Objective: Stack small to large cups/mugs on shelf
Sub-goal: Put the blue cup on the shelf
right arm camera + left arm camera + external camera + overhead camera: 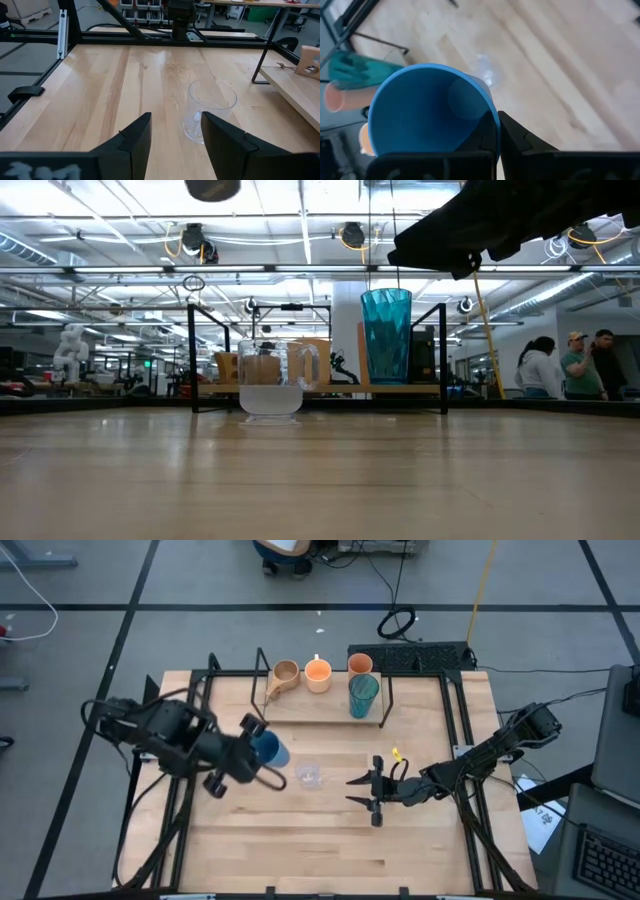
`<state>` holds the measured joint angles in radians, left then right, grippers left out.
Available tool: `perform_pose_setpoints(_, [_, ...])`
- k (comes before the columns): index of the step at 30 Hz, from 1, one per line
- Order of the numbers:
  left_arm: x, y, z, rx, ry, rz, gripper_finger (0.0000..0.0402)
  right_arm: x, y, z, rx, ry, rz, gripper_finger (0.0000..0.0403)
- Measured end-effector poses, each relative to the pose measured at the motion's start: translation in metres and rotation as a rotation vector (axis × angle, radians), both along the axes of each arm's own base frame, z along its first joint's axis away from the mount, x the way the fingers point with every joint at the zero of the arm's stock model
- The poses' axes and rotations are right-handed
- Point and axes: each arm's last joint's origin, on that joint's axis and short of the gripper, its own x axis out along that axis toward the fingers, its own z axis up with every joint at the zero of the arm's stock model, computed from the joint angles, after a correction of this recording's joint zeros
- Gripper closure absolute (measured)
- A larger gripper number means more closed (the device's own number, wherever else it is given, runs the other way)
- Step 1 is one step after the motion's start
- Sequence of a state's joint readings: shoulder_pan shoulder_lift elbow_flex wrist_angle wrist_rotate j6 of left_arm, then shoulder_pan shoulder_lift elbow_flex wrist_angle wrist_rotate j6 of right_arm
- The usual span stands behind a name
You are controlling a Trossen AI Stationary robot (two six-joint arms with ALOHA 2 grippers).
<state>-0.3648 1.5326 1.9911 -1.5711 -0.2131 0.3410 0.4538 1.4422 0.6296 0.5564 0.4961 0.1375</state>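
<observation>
In the high view my left gripper (252, 740) is shut on a blue cup (270, 751) and holds it above the table's left middle, short of the shelf (300, 706). On the shelf stand a tan handled mug (285, 674), two orange cups (318, 674) (360, 664) and a teal ribbed tumbler (363, 695). A tiny clear cup (309, 776) stands upright on the tabletop. My right gripper (357, 791) hovers open just to its right, fingers pointing at it (210, 112) without touching. My left gripper holds the blue cup by its wall at the rim (493, 131). One finger (522, 142) lies outside the wall and the other reaches inside the mouth. The fingers slant down from the table's left side. The cup is lifted clear and tilted, its mouth toward the wrist.
The shelf's thin black rod legs (388, 700) and the black frame rails (455, 720) along the table's sides stand near the arms. Bare wooden tabletop (300, 840) lies toward the near edge. People stand in the room beyond the table (580, 365).
</observation>
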Motion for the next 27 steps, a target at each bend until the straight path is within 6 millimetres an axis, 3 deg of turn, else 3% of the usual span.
perform_pose_setpoints(14, [0.038,0.067,0.0,0.101,-0.098,0.058,0.0401,0.0,0.0,0.0,-0.003,0.0,0.001,0.0238])
perform_pose_setpoints(19, [0.066,0.095,-0.012,0.107,-0.106,0.056,0.0401,0.0,0.0,0.0,-0.003,0.0,0.001,0.0238])
perform_pose_setpoints(27, [0.107,0.137,-0.048,0.138,-0.02,0.086,0.0401,-0.001,0.001,-0.001,-0.004,0.008,0.005,0.0238])
